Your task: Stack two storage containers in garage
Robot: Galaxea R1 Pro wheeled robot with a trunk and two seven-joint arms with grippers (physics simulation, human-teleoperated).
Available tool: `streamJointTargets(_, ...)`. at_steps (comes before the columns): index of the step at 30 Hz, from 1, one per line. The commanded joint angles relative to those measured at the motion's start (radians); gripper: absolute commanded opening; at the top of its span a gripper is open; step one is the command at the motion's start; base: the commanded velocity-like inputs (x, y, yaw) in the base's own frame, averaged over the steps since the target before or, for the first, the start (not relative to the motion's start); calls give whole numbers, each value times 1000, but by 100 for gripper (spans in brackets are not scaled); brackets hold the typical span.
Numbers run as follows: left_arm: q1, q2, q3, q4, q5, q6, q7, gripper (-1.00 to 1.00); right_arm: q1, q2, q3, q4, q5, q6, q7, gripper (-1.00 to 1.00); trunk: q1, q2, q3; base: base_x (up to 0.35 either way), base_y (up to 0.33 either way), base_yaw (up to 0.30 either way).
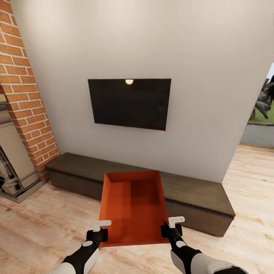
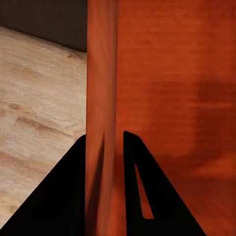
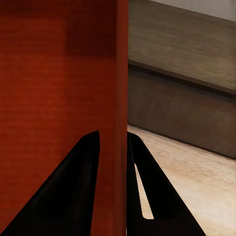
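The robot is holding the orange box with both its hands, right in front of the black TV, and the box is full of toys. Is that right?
Not quite. The storage container is empty; the head view shows only its bare orange inside. The rest is right: the left gripper and right gripper each pinch a side wall, facing the black TV.

No writing, label, brand or number can be read anywhere — the black TV [image 1: 129, 103] screen is blank, the orange-red container [image 1: 133, 207] walls plain.

One storage container [image 1: 133, 207] — orange-red, open-topped. Two grippers — left [image 1: 102, 225] and right [image 1: 176, 220]. One black TV [image 1: 129, 103], one low dark cabinet [image 1: 198, 198], one brick column [image 1: 26, 87].
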Motion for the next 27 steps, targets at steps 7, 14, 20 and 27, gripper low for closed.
streamJointTargets(7, 0, 3, -14, -2, 2, -4, 11, -100, -1, 1, -51, 2, 25, 4, -2, -100, 0, -1, 10, 0, 0, 0)
streamJointTargets(14, 0, 3, -14, -2, 2, -4, 11, -100, -1, 1, -51, 2, 25, 4, -2, -100, 0, -1, 21, 0, 0, 0)
streamJointTargets(20, 0, 3, -14, -2, 2, -4, 11, -100, -1, 1, -51, 2, 25, 4, -2, -100, 0, -1, 31, 0, 0, 0)
streamJointTargets(27, 0, 3, -14, -2, 2, -4, 11, -100, -1, 1, -51, 2, 25, 4, -2, -100, 0, -1, 42, 0, 0, 0)
